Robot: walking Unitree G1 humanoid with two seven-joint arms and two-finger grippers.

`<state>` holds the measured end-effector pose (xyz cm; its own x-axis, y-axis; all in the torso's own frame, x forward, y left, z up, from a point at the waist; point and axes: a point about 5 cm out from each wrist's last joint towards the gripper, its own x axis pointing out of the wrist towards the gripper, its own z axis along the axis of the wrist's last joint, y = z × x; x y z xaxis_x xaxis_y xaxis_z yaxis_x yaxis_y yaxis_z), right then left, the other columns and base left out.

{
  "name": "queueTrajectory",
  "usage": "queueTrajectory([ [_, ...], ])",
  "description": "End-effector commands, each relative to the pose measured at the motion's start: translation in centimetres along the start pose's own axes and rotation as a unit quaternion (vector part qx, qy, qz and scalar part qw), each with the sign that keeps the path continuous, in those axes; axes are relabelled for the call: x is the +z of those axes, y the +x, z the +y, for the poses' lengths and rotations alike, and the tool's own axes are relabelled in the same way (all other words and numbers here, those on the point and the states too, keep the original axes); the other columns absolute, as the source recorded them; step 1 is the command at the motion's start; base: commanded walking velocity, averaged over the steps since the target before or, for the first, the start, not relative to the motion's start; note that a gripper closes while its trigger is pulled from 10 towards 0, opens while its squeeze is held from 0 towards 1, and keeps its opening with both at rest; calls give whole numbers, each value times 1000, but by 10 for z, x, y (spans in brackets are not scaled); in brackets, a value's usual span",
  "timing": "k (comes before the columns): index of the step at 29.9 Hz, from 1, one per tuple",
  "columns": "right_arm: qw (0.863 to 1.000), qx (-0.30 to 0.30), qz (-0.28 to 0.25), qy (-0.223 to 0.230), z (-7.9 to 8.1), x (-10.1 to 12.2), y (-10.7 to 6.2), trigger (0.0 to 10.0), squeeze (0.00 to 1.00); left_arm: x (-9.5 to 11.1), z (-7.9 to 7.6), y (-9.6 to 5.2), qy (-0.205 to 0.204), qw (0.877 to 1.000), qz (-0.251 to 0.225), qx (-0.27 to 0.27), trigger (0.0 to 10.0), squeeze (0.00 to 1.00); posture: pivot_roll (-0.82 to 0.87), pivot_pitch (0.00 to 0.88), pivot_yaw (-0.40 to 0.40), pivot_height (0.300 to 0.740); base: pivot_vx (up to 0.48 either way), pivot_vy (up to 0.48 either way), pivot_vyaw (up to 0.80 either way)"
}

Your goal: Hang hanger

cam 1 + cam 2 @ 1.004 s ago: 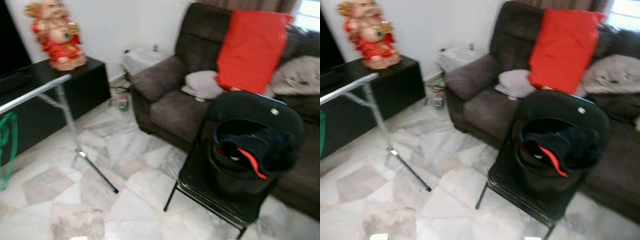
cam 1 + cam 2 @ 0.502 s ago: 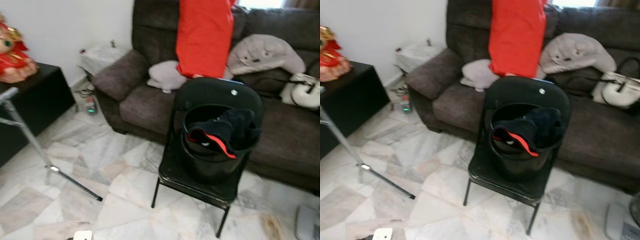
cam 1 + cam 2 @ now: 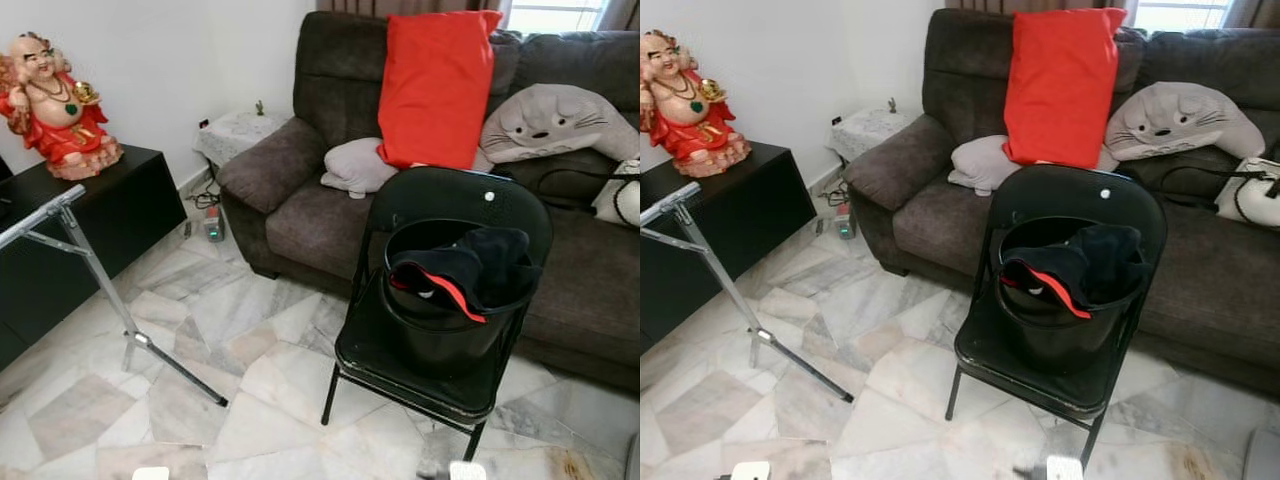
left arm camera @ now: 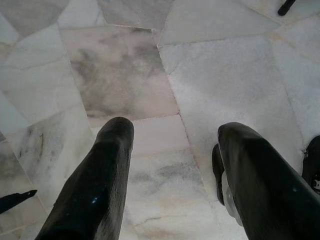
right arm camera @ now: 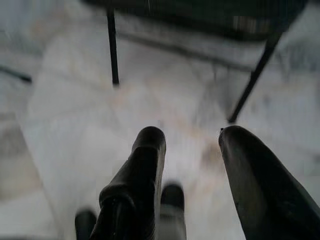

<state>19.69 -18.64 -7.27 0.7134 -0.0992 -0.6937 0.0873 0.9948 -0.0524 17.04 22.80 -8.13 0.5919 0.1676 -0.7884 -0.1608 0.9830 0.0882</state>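
Note:
A silver clothes rack stands at the left, its top rail (image 3: 40,215) slanting out of frame and its leg (image 3: 170,365) on the marble floor. A black folding chair (image 3: 410,375) stands before the sofa and carries a black bucket (image 3: 440,335) with dark, red-trimmed clothing (image 3: 465,270) heaped in it. My left gripper (image 4: 175,135) hangs open over bare marble tiles, holding nothing. My right gripper (image 5: 192,137) is open too, low above the floor, with the chair's thin black legs (image 5: 114,50) just ahead of it.
A dark brown sofa (image 3: 310,210) with a red cushion (image 3: 435,90) and a grey animal cushion (image 3: 555,120) fills the back. A black cabinet (image 3: 110,215) with a red statue (image 3: 50,105) stands at the left. Open marble floor (image 3: 260,350) lies between rack and chair.
The head camera swung right, then back left and up; chair, bucket and rack stay put. The green shape seen on the rack's far left a second ago is out of the picture.

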Motion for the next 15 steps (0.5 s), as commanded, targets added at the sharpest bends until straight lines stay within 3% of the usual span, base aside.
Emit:
queueTrajectory([
  [1,998,-16,-60,18,1,20,2,10000,0,-5,6,-2,-1,1000,6,5,10000,0,-55,0,110,740,0,0,0],
  [2,995,-23,-99,21,-1,32,3,10000,0,-9,4,-2,1,1000,9,2,10000,0,-62,0,104,740,0,0,0],
  [8,986,-27,-165,11,-6,49,0,10000,0,-16,0,-4,4,1000,16,-3,10000,0,-66,0,83,740,0,0,0],
  [9,973,-23,-229,-2,-10,64,-6,10000,0,-21,-4,-5,1,1000,20,-5,10000,0,-70,0,61,740,0,0,0],
  [11,969,-21,-248,-8,-12,68,-8,10000,0,-24,-5,-6,0,1000,22,-6,10000,0,-73,0,58,740,0,0,0],
  [12,955,-27,-294,-12,-20,77,-17,10000,0,-28,-8,-7,0,1000,27,-10,10000,0,-89,0,44,740,0,0,0],
  [15,937,-36,-347,-12,-29,91,-31,10000,0,-33,-12,-9,6,999,30,-22,10000,0,-94,0,36,740,0,0,0],
])
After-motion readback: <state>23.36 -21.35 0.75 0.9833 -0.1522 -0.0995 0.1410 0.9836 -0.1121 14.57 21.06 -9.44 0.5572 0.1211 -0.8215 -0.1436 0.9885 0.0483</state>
